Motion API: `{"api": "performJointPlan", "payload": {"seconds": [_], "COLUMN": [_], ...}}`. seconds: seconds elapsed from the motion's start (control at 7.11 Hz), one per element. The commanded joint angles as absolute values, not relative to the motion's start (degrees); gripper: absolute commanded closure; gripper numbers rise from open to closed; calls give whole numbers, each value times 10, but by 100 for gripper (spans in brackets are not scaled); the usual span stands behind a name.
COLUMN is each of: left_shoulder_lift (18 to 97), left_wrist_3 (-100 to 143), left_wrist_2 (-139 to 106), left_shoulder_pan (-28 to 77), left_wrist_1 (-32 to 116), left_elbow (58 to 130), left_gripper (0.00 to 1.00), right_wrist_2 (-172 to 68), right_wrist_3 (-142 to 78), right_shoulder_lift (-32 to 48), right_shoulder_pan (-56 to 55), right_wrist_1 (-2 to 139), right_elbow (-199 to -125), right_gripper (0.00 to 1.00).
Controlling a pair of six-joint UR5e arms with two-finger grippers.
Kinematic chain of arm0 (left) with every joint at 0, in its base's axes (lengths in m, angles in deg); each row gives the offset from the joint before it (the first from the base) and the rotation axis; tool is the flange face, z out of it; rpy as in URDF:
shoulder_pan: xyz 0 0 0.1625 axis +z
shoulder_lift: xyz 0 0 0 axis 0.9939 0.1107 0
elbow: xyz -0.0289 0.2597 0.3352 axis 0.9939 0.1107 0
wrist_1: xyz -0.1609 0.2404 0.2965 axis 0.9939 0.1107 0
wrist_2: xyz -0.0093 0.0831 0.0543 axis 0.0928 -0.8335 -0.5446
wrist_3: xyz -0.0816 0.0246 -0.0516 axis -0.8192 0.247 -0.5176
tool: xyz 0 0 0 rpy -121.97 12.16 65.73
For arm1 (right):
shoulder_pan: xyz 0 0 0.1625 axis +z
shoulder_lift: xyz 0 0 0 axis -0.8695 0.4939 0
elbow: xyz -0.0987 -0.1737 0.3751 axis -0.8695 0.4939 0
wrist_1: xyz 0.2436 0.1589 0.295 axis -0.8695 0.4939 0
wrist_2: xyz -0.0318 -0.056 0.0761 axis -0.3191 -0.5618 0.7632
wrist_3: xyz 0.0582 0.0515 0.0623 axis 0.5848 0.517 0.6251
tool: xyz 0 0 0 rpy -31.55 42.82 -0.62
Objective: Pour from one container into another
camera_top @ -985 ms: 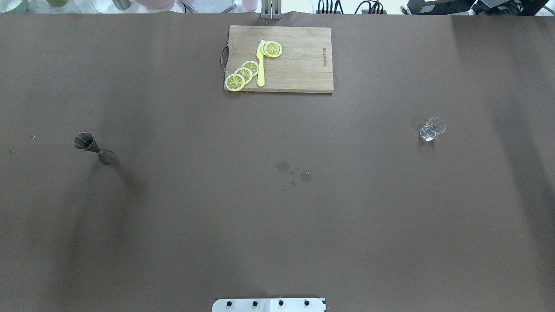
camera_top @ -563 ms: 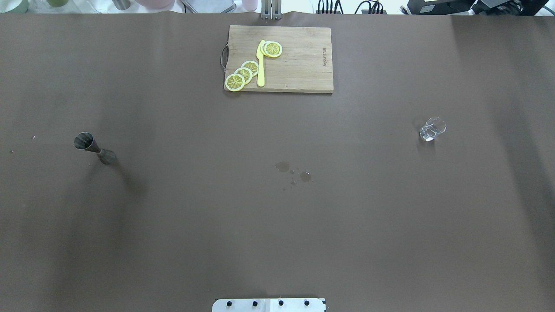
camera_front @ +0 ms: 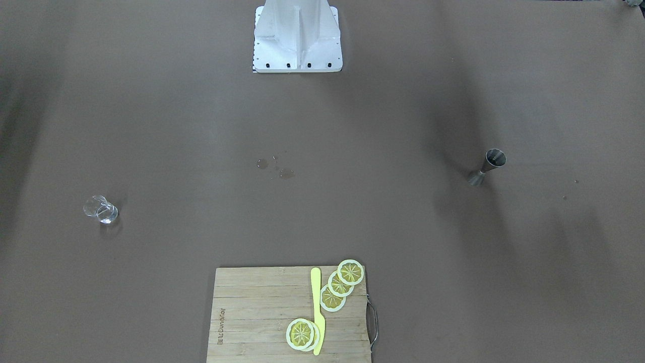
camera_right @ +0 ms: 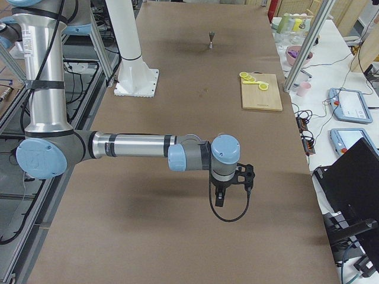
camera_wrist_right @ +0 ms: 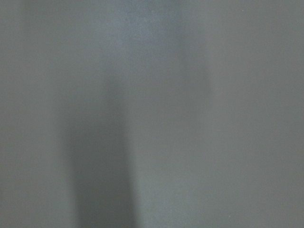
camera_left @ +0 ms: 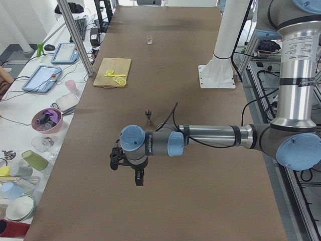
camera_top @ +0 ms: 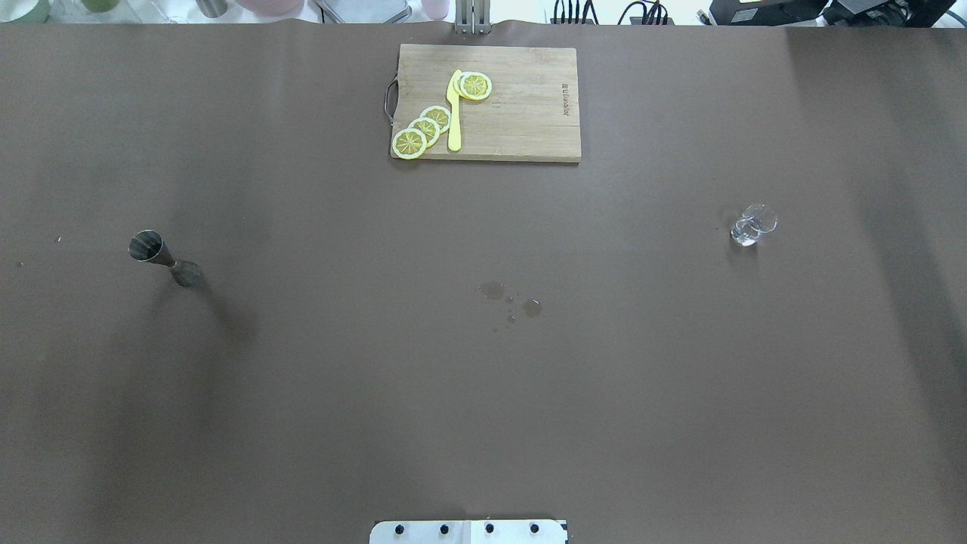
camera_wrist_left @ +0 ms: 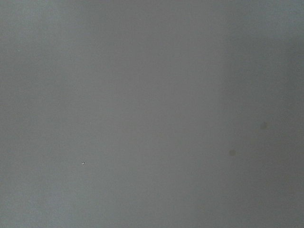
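A steel hourglass-shaped jigger [camera_top: 162, 258] stands upright on the brown table at the left; it shows too in the front view [camera_front: 486, 166] and the left side view [camera_left: 148, 117]. A small clear glass [camera_top: 752, 224] sits far to the right, also in the front view [camera_front: 101, 209]. Neither gripper appears in the overhead or front views. The left gripper [camera_left: 139, 179] hangs over the table's left end, well short of the jigger. The right gripper [camera_right: 218, 199] hangs over the right end. Whether either is open or shut I cannot tell. Both wrist views show only bare table.
A wooden cutting board [camera_top: 529, 113] at the table's far middle edge carries several lemon slices [camera_top: 423, 130] and a yellow knife [camera_top: 454, 113]. Small wet spots [camera_top: 512, 300] mark the table's centre. The robot's base plate [camera_top: 468, 531] is at the near edge.
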State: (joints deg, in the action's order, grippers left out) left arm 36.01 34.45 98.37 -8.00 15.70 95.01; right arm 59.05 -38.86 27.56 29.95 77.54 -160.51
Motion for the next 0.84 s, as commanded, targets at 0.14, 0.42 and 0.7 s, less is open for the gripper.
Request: {"api": "performJointPlan", "payload": {"seconds": [0.14, 0.42, 0.7], "left_shoulder_lift": [360, 359, 360], "left_wrist_3": [345, 345, 345], "left_wrist_2": [985, 985, 985], "left_shoulder_pan": [-80, -80, -80], "left_wrist_1": [157, 157, 156], "left_elbow": [952, 947, 948], "left_gripper": [2, 1, 2], "right_wrist_2": [590, 591, 591], "right_wrist_3": [-389, -390, -390], "right_shoulder_lift": [274, 274, 274], "right_shoulder_pan": [299, 299, 299], "right_wrist_1": [774, 774, 774], "right_elbow": [-1606, -1606, -1606], "right_gripper": [0, 0, 0]}}
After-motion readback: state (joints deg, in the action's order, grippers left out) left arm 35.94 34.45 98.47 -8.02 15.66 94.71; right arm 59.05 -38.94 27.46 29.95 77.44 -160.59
